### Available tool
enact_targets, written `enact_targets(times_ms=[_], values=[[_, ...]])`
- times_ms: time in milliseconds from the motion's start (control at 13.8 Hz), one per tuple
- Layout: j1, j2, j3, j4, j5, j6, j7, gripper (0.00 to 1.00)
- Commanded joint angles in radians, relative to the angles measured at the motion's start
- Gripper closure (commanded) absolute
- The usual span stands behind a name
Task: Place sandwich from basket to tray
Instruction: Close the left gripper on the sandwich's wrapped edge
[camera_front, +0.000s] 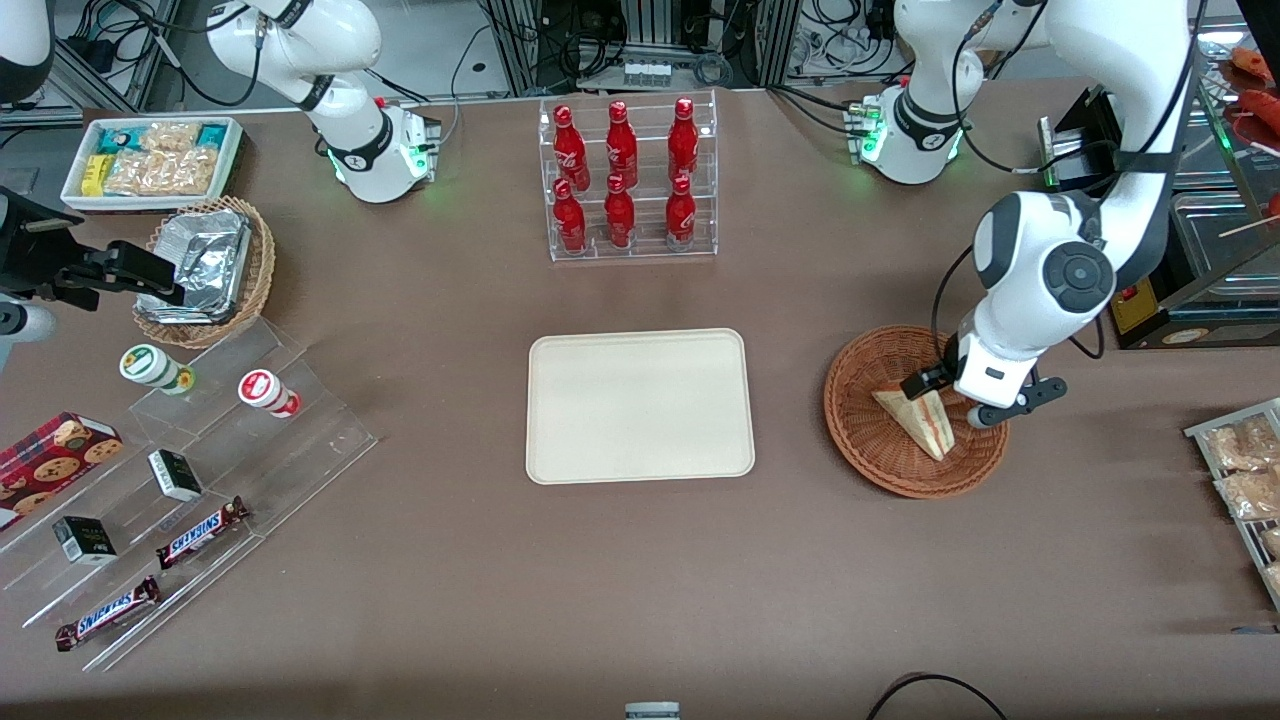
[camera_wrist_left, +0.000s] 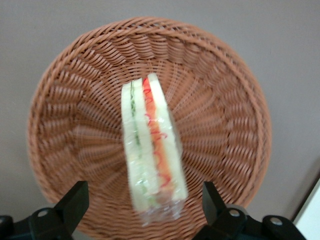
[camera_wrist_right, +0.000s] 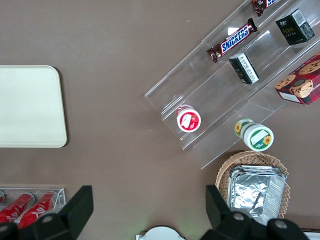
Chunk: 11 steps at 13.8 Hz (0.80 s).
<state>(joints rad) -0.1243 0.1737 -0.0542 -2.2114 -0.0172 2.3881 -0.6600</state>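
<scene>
I am hovering my gripper (camera_front: 958, 398) over the basket (camera_front: 868, 420), at the right of the front view, with my jaws spread wide and holding nothing. In the wrist view my two black fingers (camera_wrist_left: 75, 200) are standing apart on either side of the sandwich (camera_wrist_left: 152, 150), not touching it.

The sandwich (camera_front: 920, 418) is lying in the basket (camera_wrist_left: 70, 90), roughly at its middle. It is a triangular wedge wrapped in clear film, showing pale bread slices on edge, a thin dark green line of filling between two of them, and a bright red and orange layer beside it. The film is bunching at the wide end nearest my fingers. The basket is round, reddish-brown wicker, its weave running out from the centre.

The tray (camera_front: 640, 405) is sitting at the centre of the front view, cream, flat and bare, well apart from the basket.

At the lower left of the front view, two brown bars (camera_front: 204, 531) are lying on clear steps, each reading SNICKERS in blue letters. At the upper centre, red bottles (camera_front: 620, 175) with white script are standing in a clear rack; the script is too small for me to read.
</scene>
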Motion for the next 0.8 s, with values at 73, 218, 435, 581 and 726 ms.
enact_targets(times_ms=[73,218,435,581,726], values=[[-0.009,0.036,-0.003,0.006,-0.006,0.051,-0.225,0.00],[-0.009,0.047,-0.004,0.003,-0.006,0.074,-0.251,0.00],[-0.008,0.073,-0.004,0.002,-0.006,0.077,-0.254,0.00],[-0.008,0.099,-0.004,0.002,-0.006,0.079,-0.256,0.00],[-0.008,0.101,-0.004,0.007,-0.007,0.072,-0.263,0.30]])
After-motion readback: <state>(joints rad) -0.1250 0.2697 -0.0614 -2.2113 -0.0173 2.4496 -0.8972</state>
